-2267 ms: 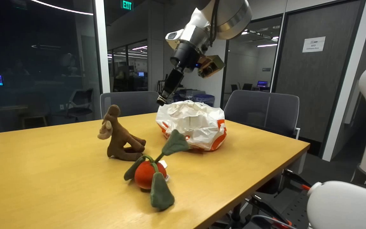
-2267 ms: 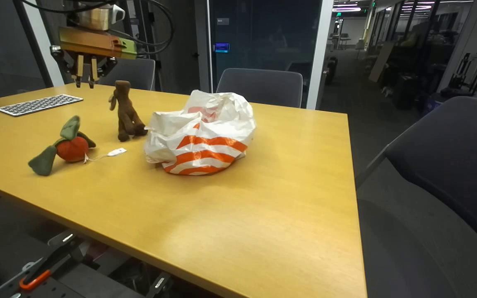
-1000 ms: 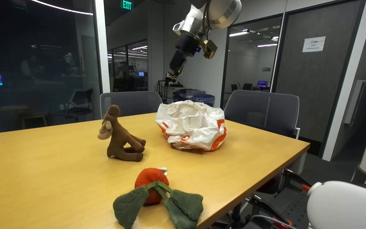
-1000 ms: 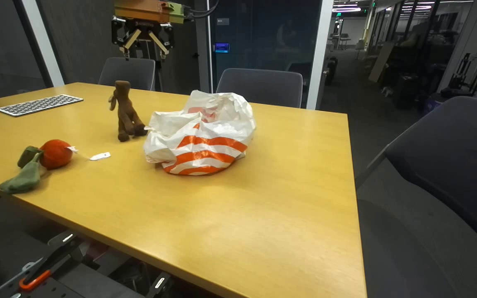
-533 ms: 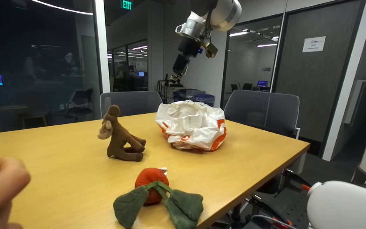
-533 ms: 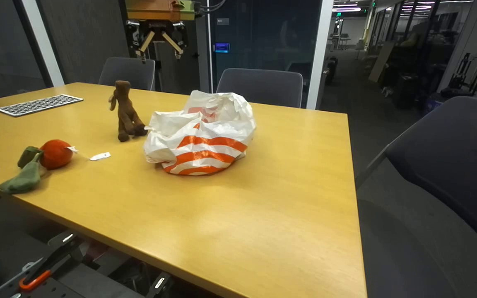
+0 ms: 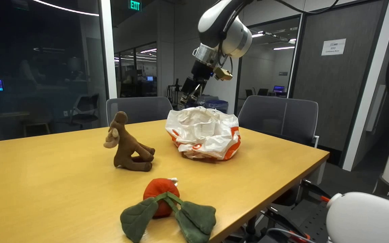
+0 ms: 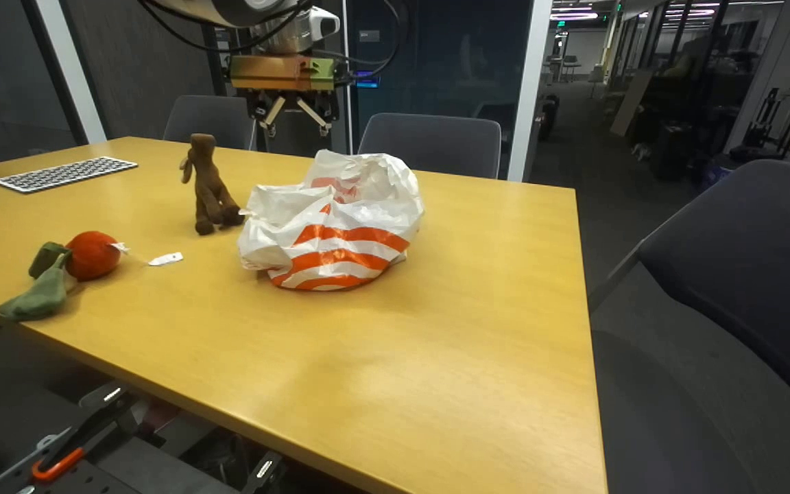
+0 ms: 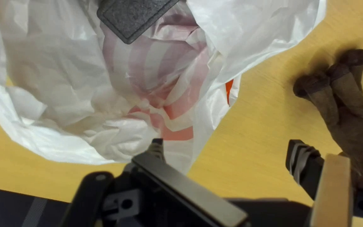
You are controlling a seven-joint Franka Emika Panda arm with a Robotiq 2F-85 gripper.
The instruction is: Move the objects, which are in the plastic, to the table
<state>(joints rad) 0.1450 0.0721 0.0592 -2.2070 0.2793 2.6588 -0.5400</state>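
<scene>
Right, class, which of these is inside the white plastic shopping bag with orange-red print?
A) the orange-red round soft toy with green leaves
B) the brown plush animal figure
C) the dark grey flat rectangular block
C: the wrist view shows the dark grey block within the open bag; the brown figure and leafy toy are on the table.

Dark grey flat rectangular block (image 9: 134, 19): cut by wrist view's top edge, hidden in both exterior views by orange-red-printed white wrinkled plastic bag (image 9: 58, 56). Bag cut too, top and left. Brown animal-shaped soft figure (image 9: 354, 124): cut at right, partly behind black two-fingered gripper (image 9: 226, 145). Green-leaved orange-red soft toy (image 7: 162, 206): leaf cut at bottom in an exterior view. White paper sign (image 7: 333, 47): text too small.
</scene>
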